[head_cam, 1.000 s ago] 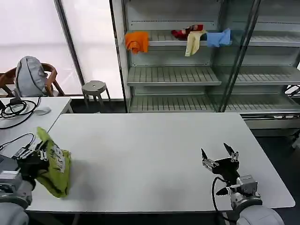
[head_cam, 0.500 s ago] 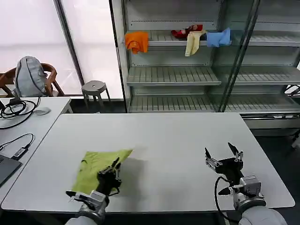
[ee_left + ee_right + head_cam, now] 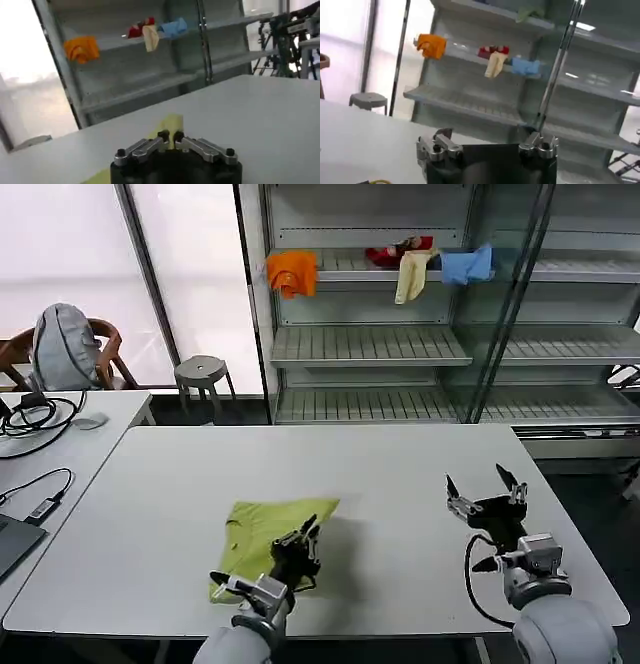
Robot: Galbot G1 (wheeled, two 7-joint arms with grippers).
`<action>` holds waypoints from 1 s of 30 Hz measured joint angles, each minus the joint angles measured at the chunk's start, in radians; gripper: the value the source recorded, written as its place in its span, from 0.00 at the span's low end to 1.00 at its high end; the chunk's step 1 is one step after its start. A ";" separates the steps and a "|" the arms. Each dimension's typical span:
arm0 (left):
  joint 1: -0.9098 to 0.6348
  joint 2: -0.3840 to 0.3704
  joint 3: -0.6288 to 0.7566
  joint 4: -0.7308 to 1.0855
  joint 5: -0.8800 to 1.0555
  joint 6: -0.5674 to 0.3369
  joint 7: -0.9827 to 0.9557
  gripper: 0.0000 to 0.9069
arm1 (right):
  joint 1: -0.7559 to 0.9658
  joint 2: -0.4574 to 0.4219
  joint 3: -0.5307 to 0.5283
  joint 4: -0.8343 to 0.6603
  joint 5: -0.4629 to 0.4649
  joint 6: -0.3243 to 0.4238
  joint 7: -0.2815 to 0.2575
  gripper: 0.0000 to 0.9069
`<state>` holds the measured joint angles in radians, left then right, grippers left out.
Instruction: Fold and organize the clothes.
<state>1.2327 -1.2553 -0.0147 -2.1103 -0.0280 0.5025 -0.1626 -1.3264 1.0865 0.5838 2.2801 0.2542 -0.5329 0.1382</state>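
One garment: the T-shirt (image 3: 265, 536) is held up rumpled over the desk (image 3: 400, 484), at its near edge.
Left hand (image 3: 297, 546): on the T-shirt's right part, fingers pinched together on the cloth.
Right hand (image 3: 487, 492): well right of the T-shirt, fingers spread, idle.
Risk: a thin pinch may slip, or drag layers into a bunch.

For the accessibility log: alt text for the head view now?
The left hand is shut on a yellow-green T-shirt held above the white table. The right hand hovers open above the table's right side.
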 measured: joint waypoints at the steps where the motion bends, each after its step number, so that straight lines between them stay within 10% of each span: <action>1: -0.011 -0.006 0.009 0.009 -0.004 0.002 -0.002 0.24 | 0.009 -0.003 0.003 -0.007 0.002 0.004 -0.002 1.00; 2: -0.022 -0.012 0.018 0.018 -0.009 0.003 -0.002 0.87 | 0.017 -0.007 0.006 -0.013 0.005 0.007 -0.003 1.00; 3: -0.033 -0.019 0.026 0.028 -0.014 0.005 -0.002 1.00 | 0.026 -0.010 0.009 -0.019 0.008 0.009 -0.005 1.00; 20: -0.098 0.001 0.000 0.011 -0.244 -0.111 0.066 1.00 | 0.141 -0.009 -0.001 -0.118 0.008 0.033 -0.021 1.00; 30: -0.030 0.091 -0.257 -0.061 -0.287 -0.199 0.133 1.00 | 0.189 0.030 -0.032 -0.174 -0.011 0.070 -0.056 1.00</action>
<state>1.2027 -1.1643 -0.2721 -2.1717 -0.3146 0.3034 -0.0300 -1.1374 1.1163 0.5520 2.1056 0.2429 -0.4629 0.0825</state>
